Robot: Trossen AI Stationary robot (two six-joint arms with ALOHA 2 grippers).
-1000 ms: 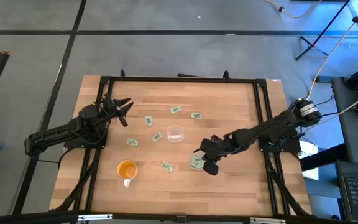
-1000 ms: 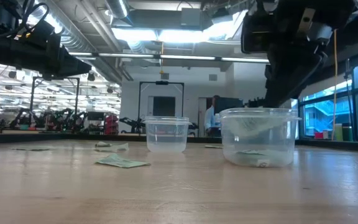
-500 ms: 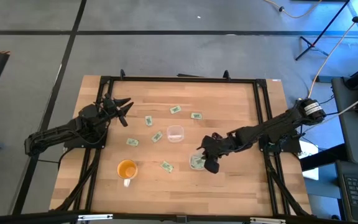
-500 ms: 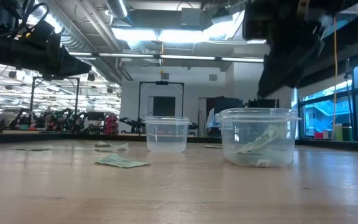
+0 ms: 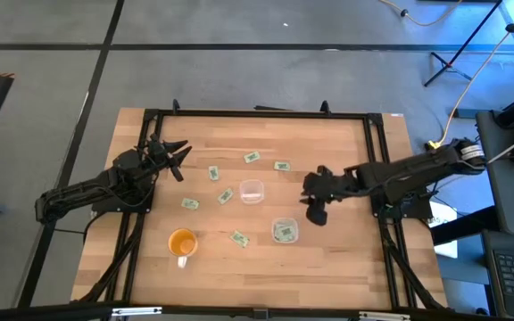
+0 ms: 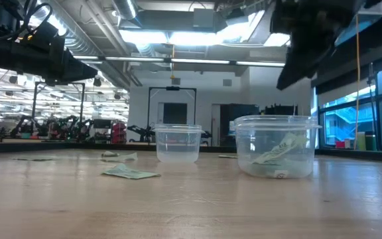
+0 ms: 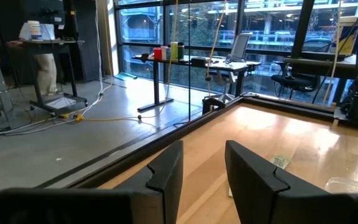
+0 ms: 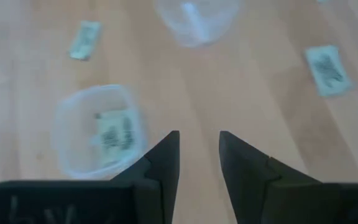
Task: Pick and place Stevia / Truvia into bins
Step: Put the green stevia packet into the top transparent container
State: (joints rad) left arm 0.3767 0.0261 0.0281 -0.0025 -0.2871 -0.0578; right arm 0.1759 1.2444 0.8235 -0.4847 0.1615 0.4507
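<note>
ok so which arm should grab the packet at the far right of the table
Right, probably. The right tool hangs open and empty just outward of that packet, clear of the cup holding a packet. The left tool waits at the table's left edge, with other packets nearer to it.

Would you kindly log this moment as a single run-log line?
right gripper: open, empty, raised beside near cup | near cup: holds packets | far cup: looks empty | left gripper: open, waiting at table's left

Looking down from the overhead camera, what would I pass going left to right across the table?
Left gripper → orange cup → packet → empty clear cup → clear cup holding a packet → right gripper.
</note>
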